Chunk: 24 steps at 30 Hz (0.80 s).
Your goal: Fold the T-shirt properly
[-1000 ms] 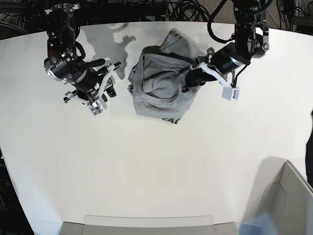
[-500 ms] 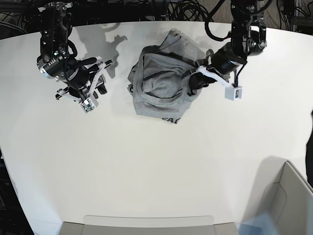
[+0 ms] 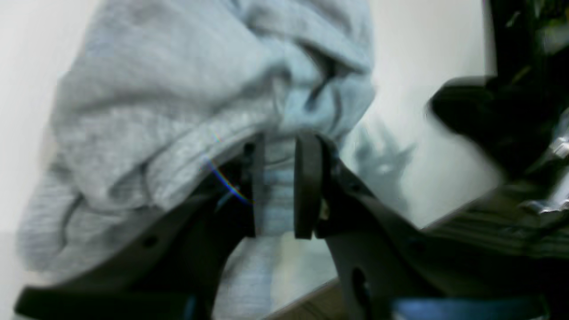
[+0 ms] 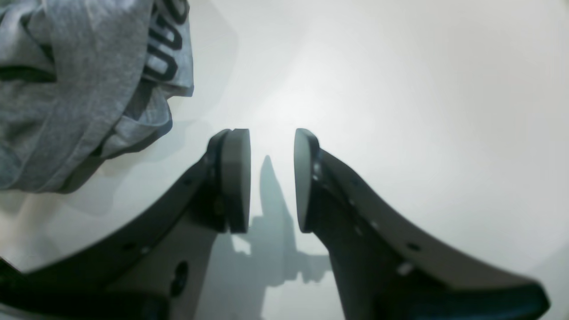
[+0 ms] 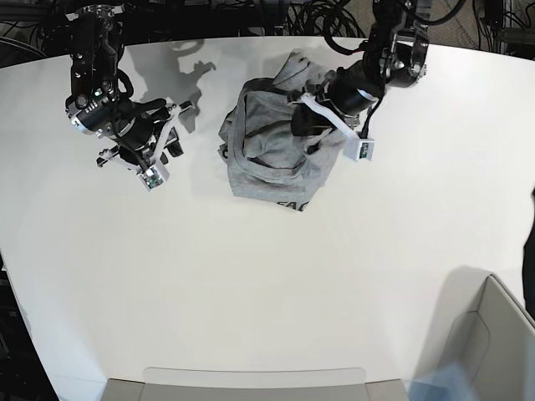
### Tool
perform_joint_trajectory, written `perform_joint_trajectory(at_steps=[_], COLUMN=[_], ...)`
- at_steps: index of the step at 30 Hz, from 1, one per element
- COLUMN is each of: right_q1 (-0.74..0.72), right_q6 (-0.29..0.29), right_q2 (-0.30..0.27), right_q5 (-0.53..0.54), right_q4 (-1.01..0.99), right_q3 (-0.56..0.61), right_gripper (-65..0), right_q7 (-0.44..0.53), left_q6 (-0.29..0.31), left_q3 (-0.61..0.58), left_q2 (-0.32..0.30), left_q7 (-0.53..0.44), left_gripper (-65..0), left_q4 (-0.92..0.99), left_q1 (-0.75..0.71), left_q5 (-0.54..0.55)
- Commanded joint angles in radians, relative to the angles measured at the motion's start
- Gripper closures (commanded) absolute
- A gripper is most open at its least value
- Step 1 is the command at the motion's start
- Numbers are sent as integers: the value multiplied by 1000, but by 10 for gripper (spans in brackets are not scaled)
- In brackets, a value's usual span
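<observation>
The heather-grey cotton T-shirt (image 5: 272, 146) with black block lettering lies in a rumpled heap on the white round table (image 5: 251, 292), nowhere near flat, so I judge the work to be at the opening stage: picking a layer out of the pile in order to spread it. The left gripper (image 3: 275, 191) hangs above the heap; a band of grey cloth shows below between its two dark pads with more fabric bunched beyond the left-hand pad (image 3: 253, 186). The jaws stand a narrow way apart, and the wrist view is blurred, but they are still above the fabric and hold none of it. The right gripper (image 4: 271, 182) hangs over bare table with its jaws apart and nothing between them; the shirt's lettered hem (image 4: 166, 40) lies off to the upper left of its pads, well clear. Next, as I see it, the left jaws need a firm pinch on a single edge, not a wad, and the right gripper needs to come across to take a second edge so the two can draw the shirt out flat.
</observation>
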State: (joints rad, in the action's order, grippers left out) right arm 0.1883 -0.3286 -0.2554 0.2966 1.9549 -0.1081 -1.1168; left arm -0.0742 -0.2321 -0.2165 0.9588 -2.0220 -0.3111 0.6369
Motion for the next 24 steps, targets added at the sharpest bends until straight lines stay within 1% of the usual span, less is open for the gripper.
perform_joint_trajectory(at_steps=[1, 4, 7, 9, 13, 14, 17, 19, 21, 24], right_q1=[-10, -10, -13, -13, -10, -10, -8, -6, -6, -6], right_q6=[-2, -2, -2, -2, -2, -2, -2, -2, -2, -2], right_q2=[-6, -5, -3, -3, -3, -3, -6, -6, -2, -2], right_q5=[10, 8, 8, 8, 8, 8, 8, 8, 8, 8], right_q4=[16, 16, 16, 16, 16, 16, 16, 16, 16, 16], right_q3=[-2, 3, 3, 3, 3, 3, 3, 3, 3, 3], right_gripper=[-171, -171, -171, -171, -171, -171, -171, -171, -171, -171], right_q7=[20, 20, 20, 20, 20, 20, 20, 20, 20, 20], left_q6=[-2, -2, -2, -2, -2, -14, -125, -160, -158, -158], left_q3=[0, -26, -29, -31, -33, -33, -34, -34, -51, -134], left_q2=[-5, -5, -2, -1, -1, -1, -2, -2, -2, -8], left_q7=[-24, -22, -22, -24, -24, -24, -24, -24, -24, -24], left_gripper=[-115, -115, -116, -116, -116, -116, -116, -117, -117, -117], left_q4=[-13, -13, -13, -13, -13, -13, -13, -12, -12, -12], left_q1=[2, -21, -41, -47, -49, -49, -41, -40, -38, -38], left_q5=[-62, -231, -348, -404, -455, -466, -526, -535, -532, -533])
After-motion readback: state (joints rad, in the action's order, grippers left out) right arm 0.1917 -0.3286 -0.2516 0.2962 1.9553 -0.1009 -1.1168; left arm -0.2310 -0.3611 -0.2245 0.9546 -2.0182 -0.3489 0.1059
